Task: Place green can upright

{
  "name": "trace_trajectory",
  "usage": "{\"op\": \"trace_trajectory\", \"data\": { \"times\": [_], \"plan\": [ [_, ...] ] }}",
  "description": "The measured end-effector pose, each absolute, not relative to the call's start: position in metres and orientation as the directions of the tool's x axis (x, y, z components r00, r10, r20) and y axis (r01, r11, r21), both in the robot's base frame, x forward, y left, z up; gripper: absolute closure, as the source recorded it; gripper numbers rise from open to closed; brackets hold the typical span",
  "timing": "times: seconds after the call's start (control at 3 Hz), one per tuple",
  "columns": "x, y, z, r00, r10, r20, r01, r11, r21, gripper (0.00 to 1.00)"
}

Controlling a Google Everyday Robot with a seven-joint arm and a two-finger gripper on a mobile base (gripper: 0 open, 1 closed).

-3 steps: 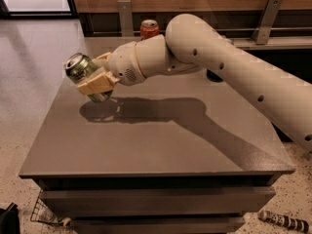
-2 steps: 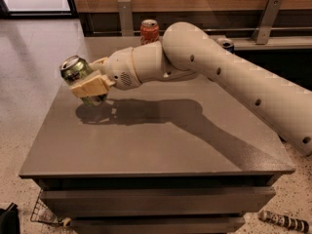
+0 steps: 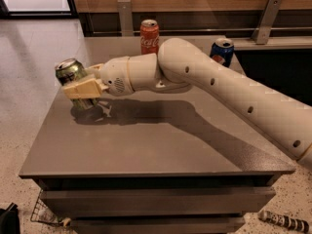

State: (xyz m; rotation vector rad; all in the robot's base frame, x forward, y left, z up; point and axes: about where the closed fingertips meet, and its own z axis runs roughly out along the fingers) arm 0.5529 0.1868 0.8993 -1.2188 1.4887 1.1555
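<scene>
- Shifted left since earlier: gripper (image 3: 82,88) clamped around green can (image 3: 71,72), above table (image 3: 146,150).
- Held between the fingers, long axis near upright, top leaning slightly left, base just over table.
- Beyond the gripper, rightward, well apart: red can (image 3: 149,35), blue can (image 3: 222,50).
</scene>
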Motion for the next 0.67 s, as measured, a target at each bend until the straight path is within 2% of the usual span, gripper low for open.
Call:
{"op": "trace_trajectory", "data": {
  "times": [0.67],
  "plan": [
    [0.5500, 0.1880, 0.8990, -0.111, -0.130, -0.985, -0.989, 0.116, 0.096, 1.00]
  ]
}}
